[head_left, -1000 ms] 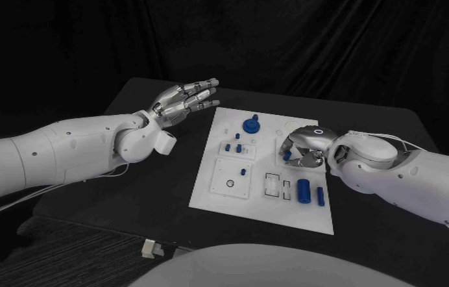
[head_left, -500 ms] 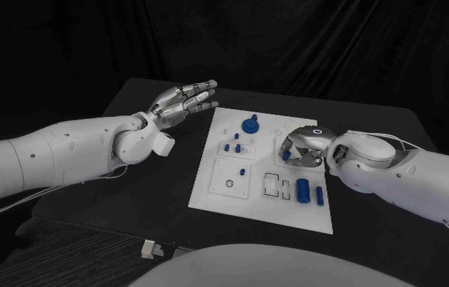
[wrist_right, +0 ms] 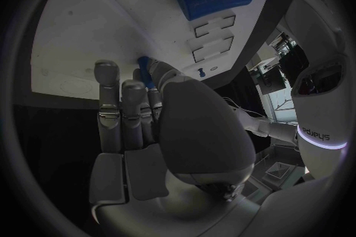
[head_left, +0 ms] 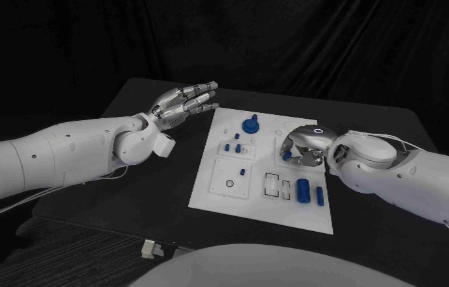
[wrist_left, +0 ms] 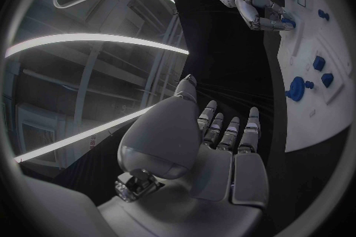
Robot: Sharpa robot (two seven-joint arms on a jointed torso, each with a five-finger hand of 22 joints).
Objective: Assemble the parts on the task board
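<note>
The right hand (head_left: 305, 150) is down on the right side of the task board (head_left: 211, 196), fingers curled in, and the right wrist view shows a small blue part (wrist_right: 145, 64) nipped at its fingertips (wrist_right: 106, 71), right against the white surface. I'd call this the seating step: the piece being worked into its place on the board. To do it well, the hand wants to keep the part square to the board, press straight down rather than drag sideways, and only let go once it sits flush. Whether it is already home I cannot tell, since the fingers cover the spot.

The right forearm comes in low from the right, wrist bent so the palm faces down over the board.

Just near of that hand lie a thick blue cylinder (head_left: 303, 190) and a slimmer blue pin (head_left: 321, 197), side by side. Further left, two small pegs (head_left: 233, 148) stand in the board, with a blue knob (head_left: 251, 124) at the far edge.

The left hand (head_left: 185, 99) hovers off the board's far left corner, empty, fingers spread and pointing right.
</note>
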